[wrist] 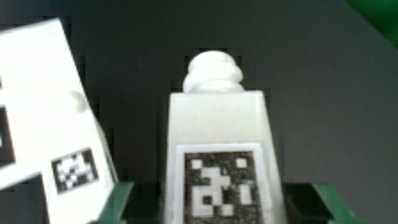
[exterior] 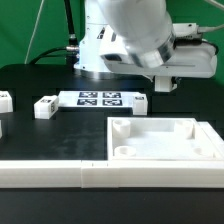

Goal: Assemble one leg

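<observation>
Pincer (wrist: 222,207) | clamped on leg (wrist: 221,125) | tag facing wrist camera

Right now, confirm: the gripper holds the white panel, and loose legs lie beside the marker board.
Not the panel: the gripper holds a tagged leg, as the wrist view shows. Loose legs do lie beside the marker board.
</observation>
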Available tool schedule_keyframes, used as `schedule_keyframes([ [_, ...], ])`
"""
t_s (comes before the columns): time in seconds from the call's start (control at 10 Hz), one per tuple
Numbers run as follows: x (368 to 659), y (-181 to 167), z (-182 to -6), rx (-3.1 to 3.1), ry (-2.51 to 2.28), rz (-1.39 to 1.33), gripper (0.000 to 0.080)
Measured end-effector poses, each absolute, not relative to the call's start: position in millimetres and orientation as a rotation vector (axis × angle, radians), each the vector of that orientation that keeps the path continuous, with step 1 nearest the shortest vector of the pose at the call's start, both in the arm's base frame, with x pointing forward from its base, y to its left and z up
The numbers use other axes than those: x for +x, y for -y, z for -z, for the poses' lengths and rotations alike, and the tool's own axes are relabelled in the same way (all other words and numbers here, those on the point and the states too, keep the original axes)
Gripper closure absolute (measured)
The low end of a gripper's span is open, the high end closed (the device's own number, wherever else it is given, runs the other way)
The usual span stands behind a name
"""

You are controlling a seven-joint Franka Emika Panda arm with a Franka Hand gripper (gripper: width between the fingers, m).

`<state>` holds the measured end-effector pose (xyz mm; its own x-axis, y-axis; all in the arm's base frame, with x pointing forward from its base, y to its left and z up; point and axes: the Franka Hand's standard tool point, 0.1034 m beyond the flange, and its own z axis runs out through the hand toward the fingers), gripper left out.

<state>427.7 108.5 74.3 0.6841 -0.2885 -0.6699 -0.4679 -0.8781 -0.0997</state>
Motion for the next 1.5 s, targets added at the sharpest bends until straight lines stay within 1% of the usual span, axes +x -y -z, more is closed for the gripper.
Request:
schedule_keyframes([
  [0.1,426,-109,-74.8,-2.67,-0.611,-0.909,0.0511],
  [0.2,432,-106,-74.1,-2.73,-0.599,-0.779,0.0511],
  [0.3,437,-92,-79.2,-2.816,-0.513,-0.658,0.0511],
  [0.4,441,-80,-85.0,-2.864,-0.454,-0.553,0.0511],
  [0.5,453,-71,-91.9,-2.916,-0.42,-0.391,0.0511],
  [0.7,469,-62,-108.6,-2.97,-0.369,-0.158,0.0511],
  [0.8,485,-60,-116.3,-2.985,-0.361,0.021,0.051],
  [0.9,483,-61,-112.4,-2.993,-0.362,0.167,0.0509],
  [1.0,479,-62,-109.7,-2.997,-0.353,0.244,0.0509],
  [1.1,482,-63,-111.1,-2.994,-0.342,0.37,0.0509],
  [1.2,480,-63,-107.9,-3.001,-0.319,0.366,0.0509],
  [1.4,502,-66,-106.1,-3.035,-0.068,0.402,0.0509],
  [1.5,512,-76,-108.0,-3.036,0.017,0.422,0.0509],
])
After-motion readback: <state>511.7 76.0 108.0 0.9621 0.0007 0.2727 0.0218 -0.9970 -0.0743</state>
